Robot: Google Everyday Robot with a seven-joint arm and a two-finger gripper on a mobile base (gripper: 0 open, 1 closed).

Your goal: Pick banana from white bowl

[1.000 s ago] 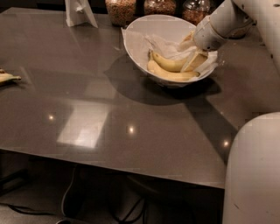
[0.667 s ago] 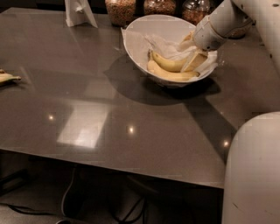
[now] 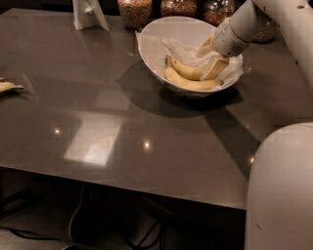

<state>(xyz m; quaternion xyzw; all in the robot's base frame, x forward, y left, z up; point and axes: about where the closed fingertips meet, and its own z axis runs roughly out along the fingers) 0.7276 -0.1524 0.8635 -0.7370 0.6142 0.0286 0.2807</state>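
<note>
The white bowl stands at the back right of the dark table, lined with crumpled white paper and tipped towards me. Two bananas lie in it. The plump, curved yellow banana lies on top. A paler, longer banana lies below it along the front rim. My gripper reaches into the bowl from the upper right, on the white arm. It sits at the right end of the curved banana, whose tip is hidden behind it.
Glass jars of dry goods stand behind the bowl. A white stand is at the back left. A small banana piece lies at the table's left edge. The robot's white body fills the lower right.
</note>
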